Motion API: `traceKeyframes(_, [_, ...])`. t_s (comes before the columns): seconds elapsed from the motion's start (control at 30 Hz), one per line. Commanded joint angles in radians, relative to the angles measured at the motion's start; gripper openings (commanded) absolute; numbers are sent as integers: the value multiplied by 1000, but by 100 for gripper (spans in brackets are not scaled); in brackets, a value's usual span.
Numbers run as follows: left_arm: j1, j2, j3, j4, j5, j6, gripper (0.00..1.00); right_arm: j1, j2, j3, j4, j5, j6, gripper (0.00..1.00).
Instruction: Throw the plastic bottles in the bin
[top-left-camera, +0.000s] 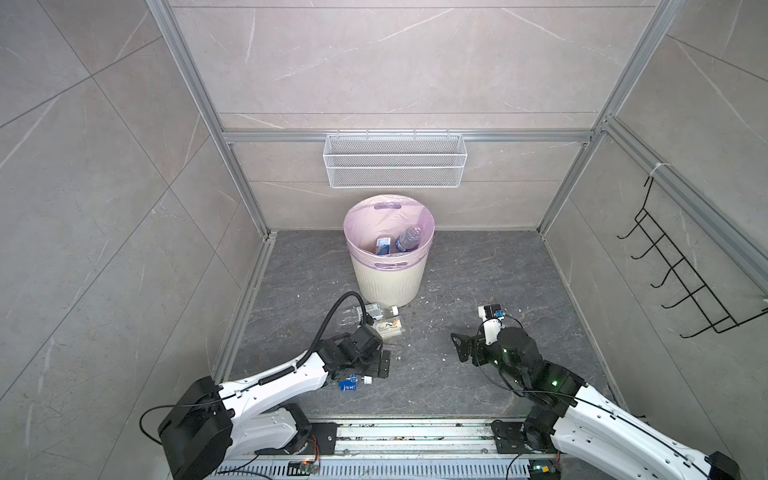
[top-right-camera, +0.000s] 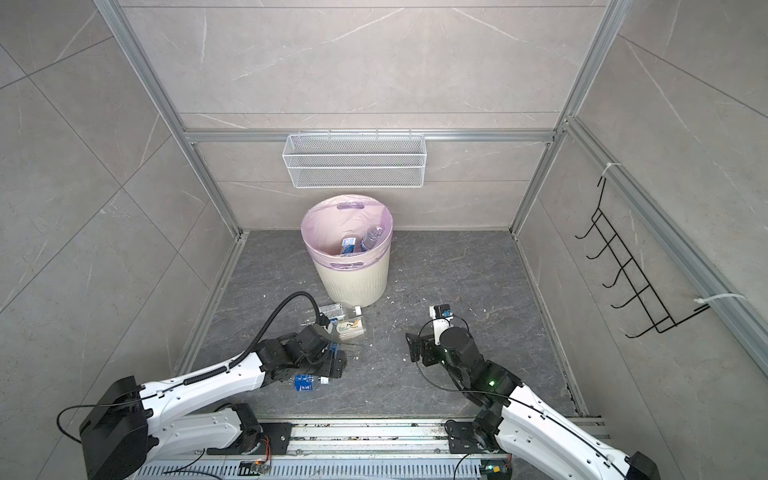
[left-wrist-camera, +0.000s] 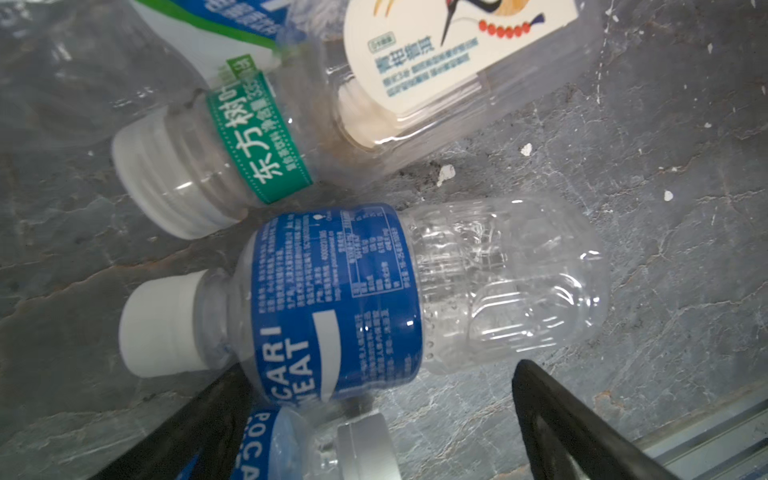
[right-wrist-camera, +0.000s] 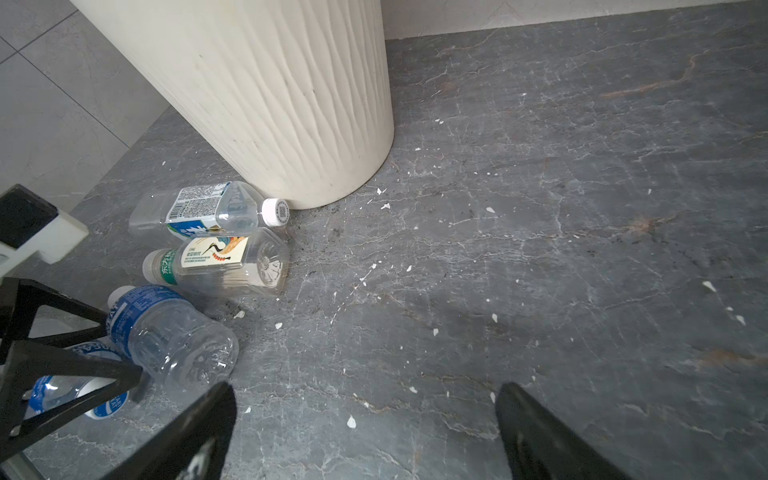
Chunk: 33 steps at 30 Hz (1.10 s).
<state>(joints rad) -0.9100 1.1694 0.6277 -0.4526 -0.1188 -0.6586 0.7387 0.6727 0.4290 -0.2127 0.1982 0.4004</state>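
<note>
The cream ribbed bin (top-left-camera: 388, 278) (top-right-camera: 353, 276) (right-wrist-camera: 266, 95), lined with a pink bag, stands at the back of the floor, and two plastic bottles (top-left-camera: 397, 243) lie inside it. Several more lie on the floor in front of it: a white-and-blue-labelled one (right-wrist-camera: 195, 208) at its foot, a crane-labelled one (right-wrist-camera: 220, 262) (left-wrist-camera: 449, 54), and two blue-labelled ones (left-wrist-camera: 365, 299) (right-wrist-camera: 166, 332) (top-left-camera: 351, 384). My left gripper (left-wrist-camera: 378, 378) (top-left-camera: 384, 365) hangs open just over the blue-labelled pair. My right gripper (right-wrist-camera: 365, 395) (top-left-camera: 459, 347) is open above bare floor.
A white wire-mesh basket (top-left-camera: 395, 160) hangs on the back wall above the bin. A black hook rack (top-left-camera: 681, 274) sticks out from the right wall. Aluminium frame posts edge the dark stone floor (right-wrist-camera: 540, 208), which is strewn with white flecks.
</note>
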Motion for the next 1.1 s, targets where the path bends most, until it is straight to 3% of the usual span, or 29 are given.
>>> traceKeyframes(0.0, [-19,33,63,61,28,9,100,5,-2,-17,-19,24,16,99])
traceKeyframes(0.37, [-81,145,134,135,40,13,100,5,9,-14,-15,11,10,100])
traceKeyframes(0.77, [-96,155,140,194,108,39,100,5,32,-11,-4,3,8,100])
traceKeyframes(1.07, [-143,129,162,171,58,46,100,5,29,-13,-8,10,11,100])
